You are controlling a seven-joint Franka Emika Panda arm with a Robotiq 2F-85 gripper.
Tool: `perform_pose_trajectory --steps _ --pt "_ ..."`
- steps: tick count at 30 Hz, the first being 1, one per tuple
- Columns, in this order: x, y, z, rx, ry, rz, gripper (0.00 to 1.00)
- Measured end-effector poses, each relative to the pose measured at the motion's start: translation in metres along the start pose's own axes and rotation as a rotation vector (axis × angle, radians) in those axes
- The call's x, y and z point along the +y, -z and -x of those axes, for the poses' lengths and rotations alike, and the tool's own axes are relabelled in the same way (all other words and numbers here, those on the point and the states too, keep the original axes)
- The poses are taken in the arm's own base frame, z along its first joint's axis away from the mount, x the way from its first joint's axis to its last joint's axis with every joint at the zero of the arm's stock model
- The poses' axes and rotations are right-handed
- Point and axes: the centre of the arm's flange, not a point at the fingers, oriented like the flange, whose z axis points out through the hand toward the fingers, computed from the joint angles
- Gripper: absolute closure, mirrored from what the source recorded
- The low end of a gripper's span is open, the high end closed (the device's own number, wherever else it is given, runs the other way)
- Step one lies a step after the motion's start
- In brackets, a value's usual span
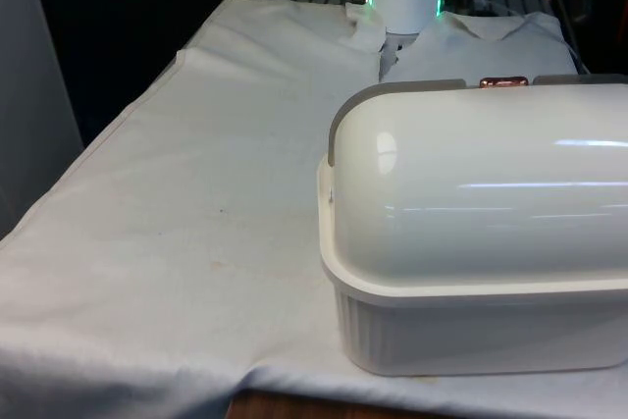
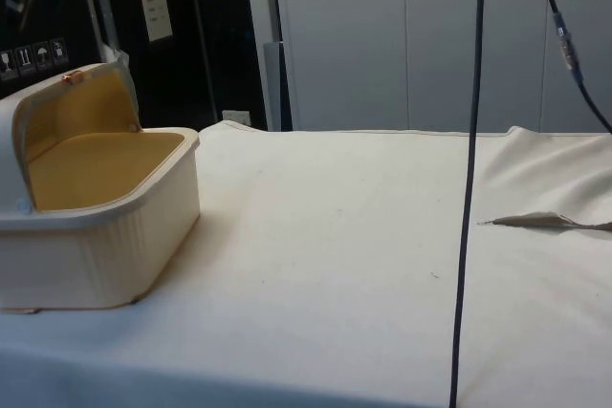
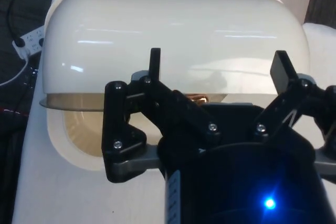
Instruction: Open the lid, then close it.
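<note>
A cream bread box (image 1: pixel 471 321) stands at the front view's right, its back towards that camera. Its domed roll lid (image 1: pixel 481 183) is pushed up and back, so the side view shows the yellowish inside (image 2: pixel 96 164) open. A small copper handle (image 1: pixel 503 82) sits on the lid's grey edge, at the top of the box (image 2: pixel 72 75). My gripper (image 1: pixel 392 54) hangs just behind the box, near that handle. In the wrist view the gripper (image 3: pixel 219 62) is open, its black fingers (image 3: pixel 154 61) spread wide above the lid (image 3: pixel 173 30), with the handle (image 3: pixel 198 98) below them and nothing held.
The white cloth (image 2: pixel 363 236) spreads wide beside the box, with a raised fold (image 2: pixel 545 222) at the side view's right. A black cable (image 2: pixel 469 188) hangs down in front of the side camera. The box stands close to the table's near edge (image 1: pixel 294 401).
</note>
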Motion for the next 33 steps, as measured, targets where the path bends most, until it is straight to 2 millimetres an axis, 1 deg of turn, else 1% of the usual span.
perform_pose_trajectory --steps 1,3,6,7,14,15,16,17,21,22,26,33 --pt "0.000 0.000 0.000 0.000 0.000 0.000 0.00" --pt "-0.001 0.000 -0.001 0.001 0.000 -0.001 0.07" --pt "-0.001 0.000 -0.001 0.002 0.001 -0.001 0.23" --pt "-0.002 0.000 -0.001 0.002 0.001 -0.002 0.31" --pt "-0.003 0.000 -0.001 0.002 0.003 -0.003 0.65" --pt "-0.003 0.000 -0.001 0.002 0.003 -0.003 0.74" --pt "-0.003 0.000 -0.001 0.002 0.003 -0.003 0.79" --pt "-0.003 0.000 -0.001 0.002 0.003 -0.003 0.79" --pt "-0.003 0.000 -0.001 0.002 0.003 -0.003 0.99" --pt "-0.004 -0.001 -0.001 0.001 0.004 -0.003 1.00" --pt "-0.004 -0.003 0.001 -0.004 0.003 -0.004 1.00" --pt "-0.005 -0.014 0.009 -0.021 -0.003 -0.005 1.00"
